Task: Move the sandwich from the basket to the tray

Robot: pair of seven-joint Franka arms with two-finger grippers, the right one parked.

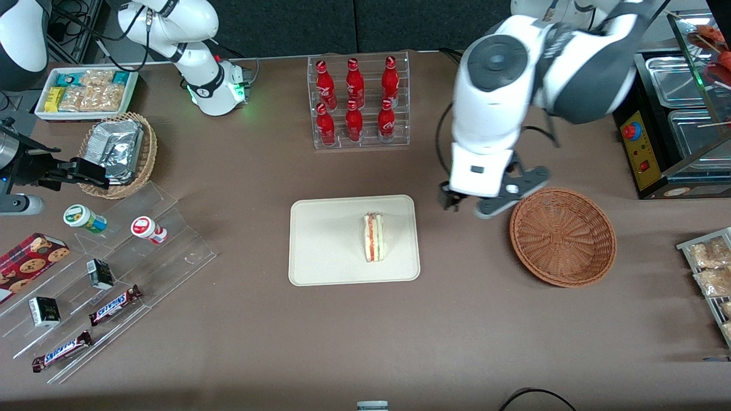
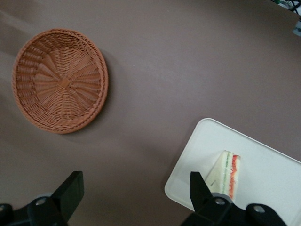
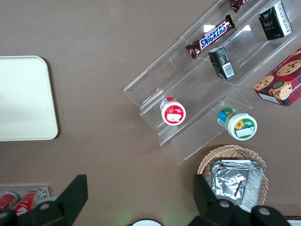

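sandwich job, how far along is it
Looks done: the small triangular white-bread sandwich lies on the flat cream rectangular tray, and the round reddish-brown wicker basket holds nothing. The gripper is open, holding nothing, above the table between tray and basket. Nothing visibly left.

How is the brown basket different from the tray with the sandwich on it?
The basket is round, woven and reddish-brown; the tray is flat, smooth, cream and rectangular. The basket has nothing in it, while the tray holds the sandwich. The basket is a bowl shape; the tray has only a low rim. Both sit on the brown table. The open gripper hangs above the table between them.
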